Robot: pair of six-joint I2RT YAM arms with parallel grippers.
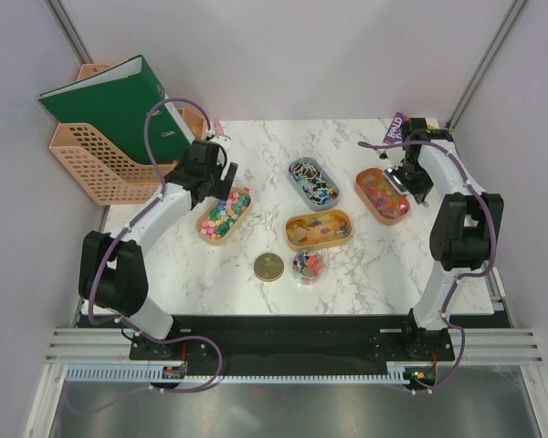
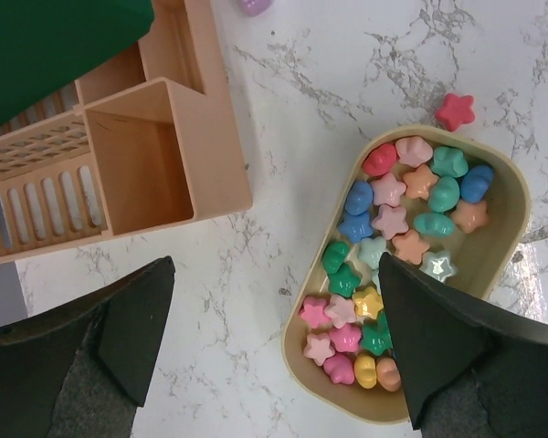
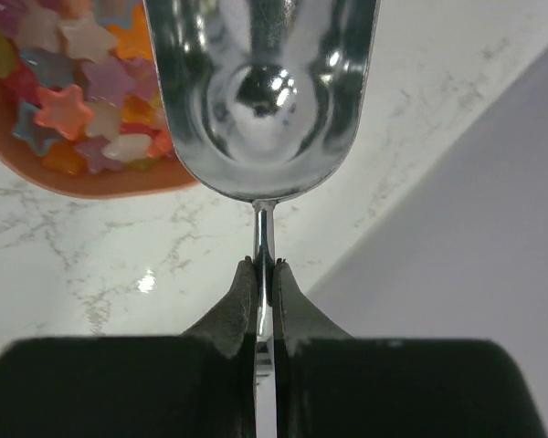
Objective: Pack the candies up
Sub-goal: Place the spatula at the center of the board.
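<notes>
Right wrist, right tool (image 3: 266, 267) pinching scoop (image 3: 260, 91) handle, candies (image 3: 73, 109) beyond, upper left

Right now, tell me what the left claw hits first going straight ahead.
The left claw probably meets the white marble tabletop, between the peach plastic organizer and the tan oval tray of colourful candies; one finger may clip the tray.

candies (image 1: 224, 215) lie in three trays (image 1: 351, 228), lid (image 1: 269, 266) and jar (image 1: 308, 265) just before them, rack (image 1: 91, 164) behind at left.

Green ring binder (image 1: 110, 105) leans in a peach lattice plastic rack (image 1: 87, 169); round gold lid (image 1: 268, 266) lies on white marble tabletop (image 1: 365, 274).
</notes>
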